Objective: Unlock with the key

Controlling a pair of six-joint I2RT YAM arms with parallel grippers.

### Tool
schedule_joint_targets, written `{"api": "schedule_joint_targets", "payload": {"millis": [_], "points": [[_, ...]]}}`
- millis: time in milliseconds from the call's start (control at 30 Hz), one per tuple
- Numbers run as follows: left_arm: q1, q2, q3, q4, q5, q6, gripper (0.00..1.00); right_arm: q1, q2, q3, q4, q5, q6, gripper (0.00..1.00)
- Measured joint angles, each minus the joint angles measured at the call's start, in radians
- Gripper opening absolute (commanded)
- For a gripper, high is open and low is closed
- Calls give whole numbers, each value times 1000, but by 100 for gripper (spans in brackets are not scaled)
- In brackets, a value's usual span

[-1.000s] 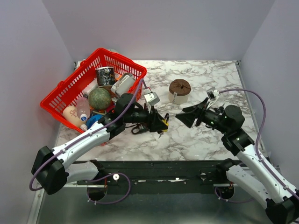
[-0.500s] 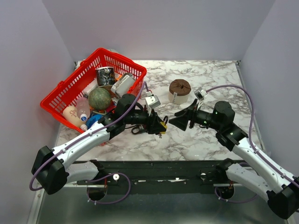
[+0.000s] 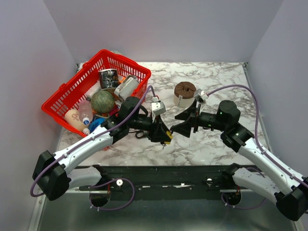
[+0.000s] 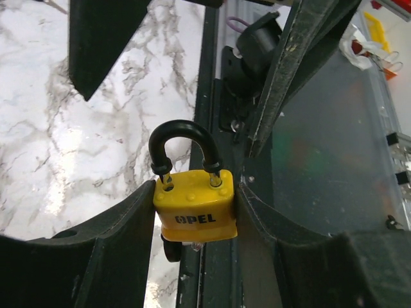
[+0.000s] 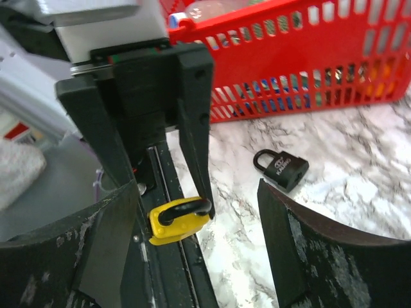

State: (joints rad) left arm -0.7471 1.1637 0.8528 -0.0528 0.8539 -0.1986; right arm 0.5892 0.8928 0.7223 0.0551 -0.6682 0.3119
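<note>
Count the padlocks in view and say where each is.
2. The yellow padlock is clamped in the left gripper; the black padlock lies on the table near the red basket. More may hide inside that basket.

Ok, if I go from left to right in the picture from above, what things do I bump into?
red basket → yellow padlock, pinched in the left gripper → brown roll. The right gripper overlaps the roll, so it is left out.
</note>
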Motion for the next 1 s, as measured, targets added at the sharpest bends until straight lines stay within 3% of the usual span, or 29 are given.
{"api": "schedule_joint_targets", "payload": {"millis": [300,467,633,1000], "points": [[2,1,8,-5,105,5,0,0,68,61,-24,-244,-79,74],[14,1,8,-9,116,4,0,0,76,61,-56,-322,-89,54],[16,1,8,-21,137,0,0,-5,68,60,-105,-317,-120,43],[27,1,8,-65,99,13,0,-8,62,62,-156,-286,-128,4]]}}
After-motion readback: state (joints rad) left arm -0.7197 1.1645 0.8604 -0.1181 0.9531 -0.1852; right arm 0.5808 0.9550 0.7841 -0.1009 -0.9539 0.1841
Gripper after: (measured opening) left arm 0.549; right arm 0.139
